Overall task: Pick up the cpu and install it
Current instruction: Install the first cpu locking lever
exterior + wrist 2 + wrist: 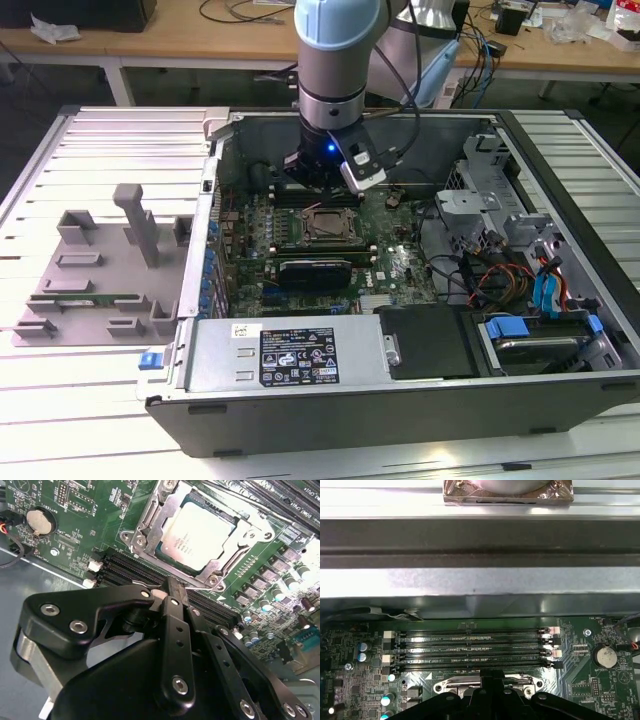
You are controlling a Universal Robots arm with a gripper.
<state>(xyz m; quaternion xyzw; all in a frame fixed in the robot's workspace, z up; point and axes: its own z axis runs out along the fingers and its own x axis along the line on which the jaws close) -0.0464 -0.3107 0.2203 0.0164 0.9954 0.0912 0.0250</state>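
The cpu [197, 529], a silvery square chip with a thin green rim, lies flat inside the metal socket frame [145, 522] on the green motherboard [85, 525]. In the exterior view the socket [326, 226] sits in the middle of the open computer case, with my gripper [325, 188] just behind it, low over the board. My gripper [172, 586] is shut with nothing between its fingers, its tips over the black memory slots [125, 570] beside the socket. In the first wrist view the gripper [492, 679] hangs over the socket's edge.
The case wall [480, 587] rises close behind the memory slots [470, 647]. A coin battery [39, 521] sits on the board. Drive cages and cables [500, 270] fill the case on the exterior view's right. A grey tray [100, 270] holding a green memory stick [88, 298] lies outside, on the left.
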